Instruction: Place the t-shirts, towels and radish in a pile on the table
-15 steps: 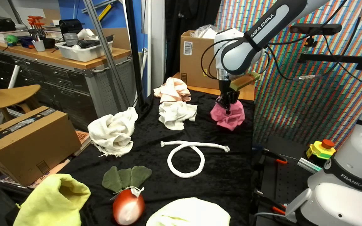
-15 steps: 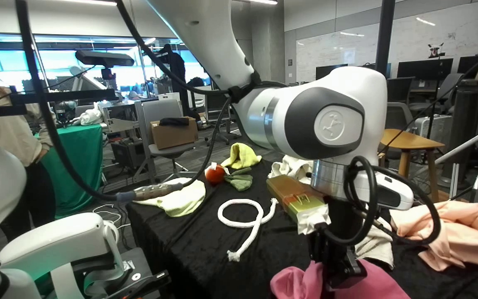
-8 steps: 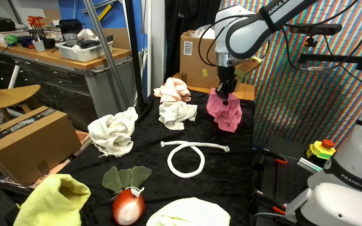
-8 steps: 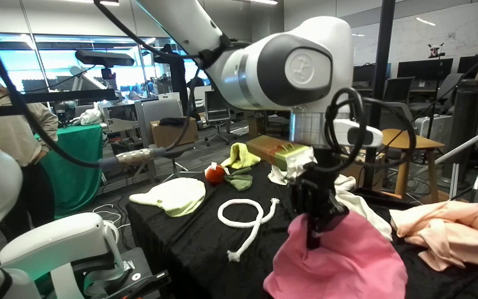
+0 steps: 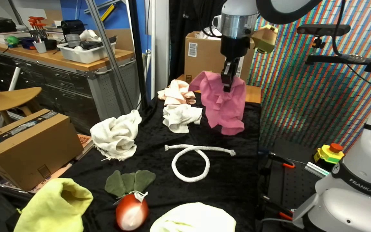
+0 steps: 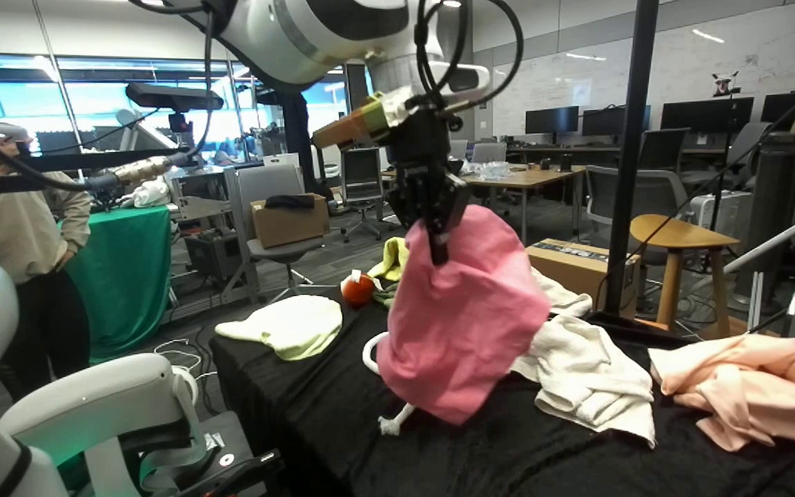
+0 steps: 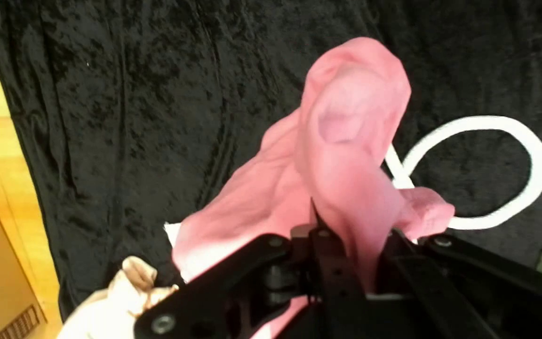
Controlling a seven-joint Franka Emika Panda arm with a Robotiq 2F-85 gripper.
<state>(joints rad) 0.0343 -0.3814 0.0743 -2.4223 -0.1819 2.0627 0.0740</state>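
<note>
My gripper (image 5: 227, 87) is shut on a pink cloth (image 5: 222, 111), which hangs from it over the table. In the wrist view the cloth (image 7: 252, 197) bunches up between the fingers of the gripper (image 7: 353, 235). In an exterior view the cloth (image 6: 463, 338) hides part of the rope. A white towel (image 5: 180, 117) and a peach cloth (image 5: 176, 91) lie beside it at the far end. A frayed white towel (image 5: 116, 137) lies at the table's side. The red radish (image 5: 131, 211) with green leaves lies between a yellow cloth (image 5: 50, 209) and a pale yellow cloth (image 5: 195, 219).
A looped white rope (image 5: 190, 179) lies mid-table on the black table cover (image 5: 230, 193). A large cardboard box (image 5: 201, 61) stands behind the far end. Another box (image 5: 34, 148) stands beside the table. A black pole (image 6: 632, 152) rises near the table edge.
My gripper has risen with the pink cloth, which was bunched on the table and now hangs down. In an exterior view it has moved left, in front of the rope. The other cloths and radish have not moved.
</note>
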